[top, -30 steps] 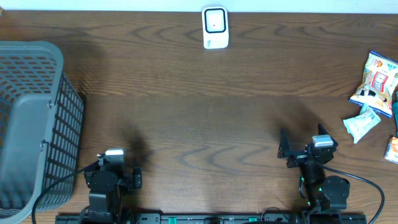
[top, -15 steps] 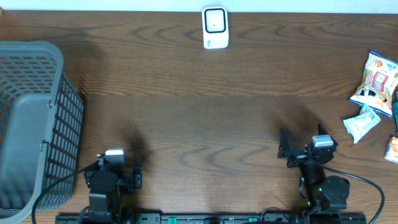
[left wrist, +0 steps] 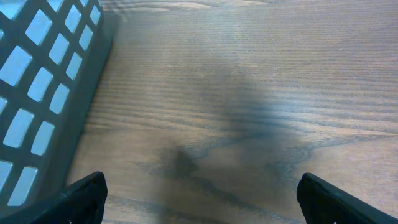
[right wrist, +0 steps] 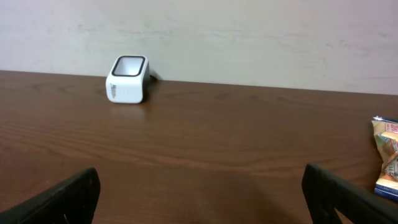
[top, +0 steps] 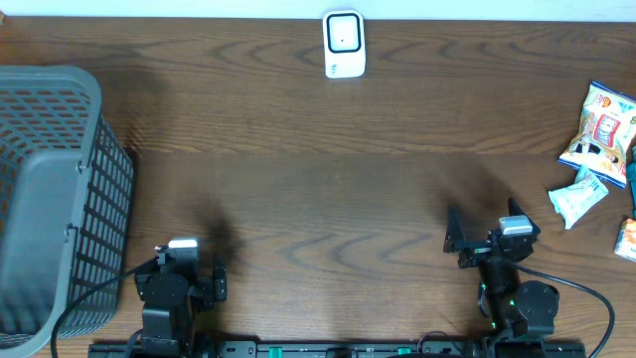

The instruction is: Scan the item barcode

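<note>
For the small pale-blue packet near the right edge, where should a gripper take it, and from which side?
Likely from above with the right gripper, its jaws open: pinch the pale-blue packet across its narrow width near the middle. It lies flat on the table, so its sides offer little edge to catch.

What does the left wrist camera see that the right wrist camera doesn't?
Only the left wrist view: the grey mesh basket on its left side. Only the right wrist view: the white scanner far back, a pale wall behind it, and a snack packet at right. Both: the brown wooden table and their own dark jaws, wide open, in the bottom corners.
</note>
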{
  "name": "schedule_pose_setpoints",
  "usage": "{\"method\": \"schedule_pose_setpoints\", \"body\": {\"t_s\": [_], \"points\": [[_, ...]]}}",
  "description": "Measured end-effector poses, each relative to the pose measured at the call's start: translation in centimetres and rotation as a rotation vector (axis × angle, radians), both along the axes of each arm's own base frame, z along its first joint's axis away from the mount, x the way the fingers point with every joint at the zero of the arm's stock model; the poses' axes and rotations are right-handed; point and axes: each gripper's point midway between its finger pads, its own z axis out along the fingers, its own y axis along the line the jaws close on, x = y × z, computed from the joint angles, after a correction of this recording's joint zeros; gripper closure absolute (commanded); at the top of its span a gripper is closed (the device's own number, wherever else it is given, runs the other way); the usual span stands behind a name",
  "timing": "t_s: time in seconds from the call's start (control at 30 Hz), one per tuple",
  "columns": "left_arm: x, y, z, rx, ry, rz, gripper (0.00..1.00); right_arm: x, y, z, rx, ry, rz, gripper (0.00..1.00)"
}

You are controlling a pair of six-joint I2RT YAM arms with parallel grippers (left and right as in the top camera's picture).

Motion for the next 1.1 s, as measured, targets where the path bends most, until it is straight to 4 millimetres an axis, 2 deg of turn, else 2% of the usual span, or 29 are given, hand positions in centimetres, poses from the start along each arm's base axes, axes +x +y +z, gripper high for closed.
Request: {"method": "schedule_pose_setpoints", "body": {"t_s": [0.2,0.4,0.67,1.1], "points": [[0.2,-0.1,0.2,-0.009,-0.014,-0.003,0.02,0.0,0.0,0.0,0.000,0.000,0.000,0.01],[3.8,-1.1,4.6,-0.068,-0.267,-0.030,0.02,0.0,0.0,0.0,0.000,0.000,0.000,0.01],[6.3,-1.7,6.9,-0.101,-0.471,-0.052,0.02,0.0,0.0,0.0,0.000,0.000,0.000,0.01],[6.9,-1.2,7.6,-0.101,-0.550,-0.030,0.02,0.0,0.0,0.0,0.000,0.000,0.000,0.01]]}}
